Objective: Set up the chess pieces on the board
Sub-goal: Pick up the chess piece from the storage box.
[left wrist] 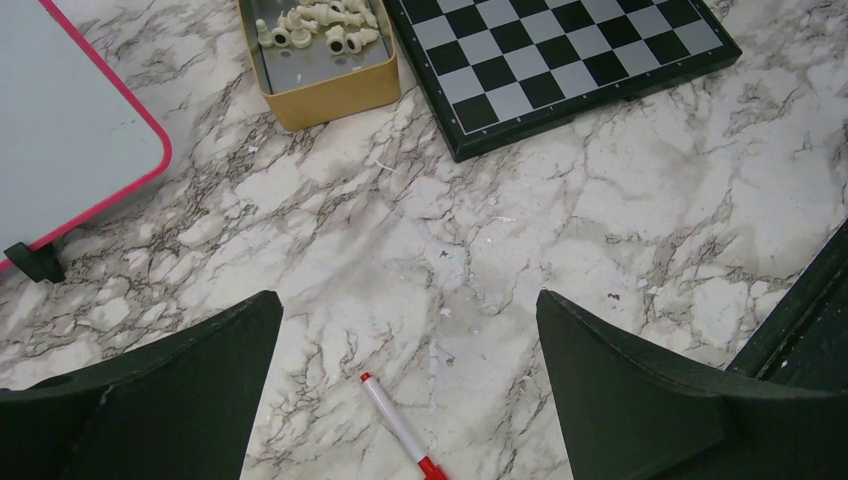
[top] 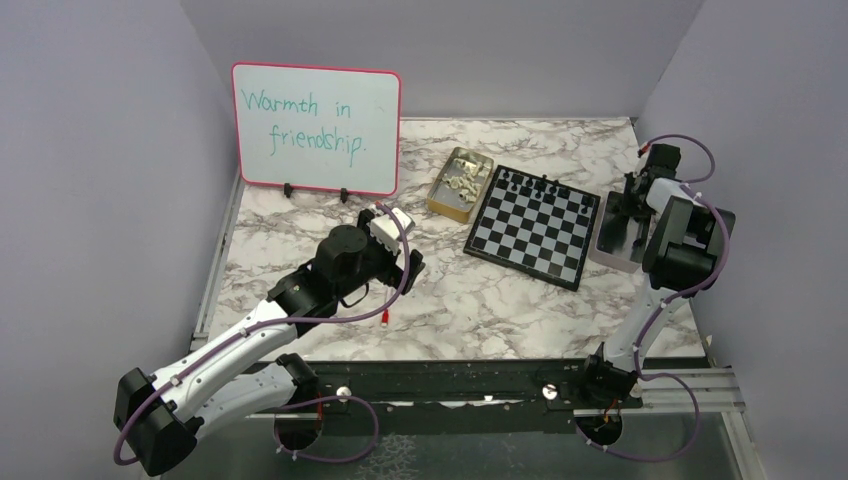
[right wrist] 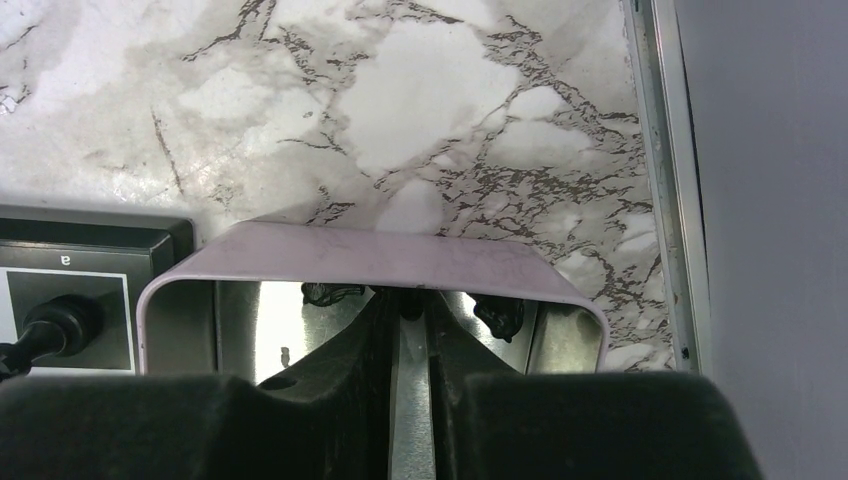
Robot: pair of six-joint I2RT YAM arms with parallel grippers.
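Note:
The board (top: 533,225) lies right of the table's middle, with a row of black chess pieces (top: 530,183) along its far edge. Cream pieces (left wrist: 320,25) lie in a tan tin (top: 460,182) left of the board. My left gripper (left wrist: 410,320) is open wide and empty over bare marble, well short of the tin (left wrist: 320,85) and the board's corner (left wrist: 560,60). My right gripper (right wrist: 410,305) reaches into a lilac tin (right wrist: 370,255) right of the board. Its jaws are nearly together on a small black piece (right wrist: 410,300). Two more black pieces (right wrist: 497,315) lie in that tin.
A red-and-white pen (left wrist: 400,430) lies on the marble between my left fingers. The pink-framed whiteboard (top: 316,128) stands at the back left. The table's metal rail (right wrist: 665,180) and the side wall are close on the right of the lilac tin (top: 620,240).

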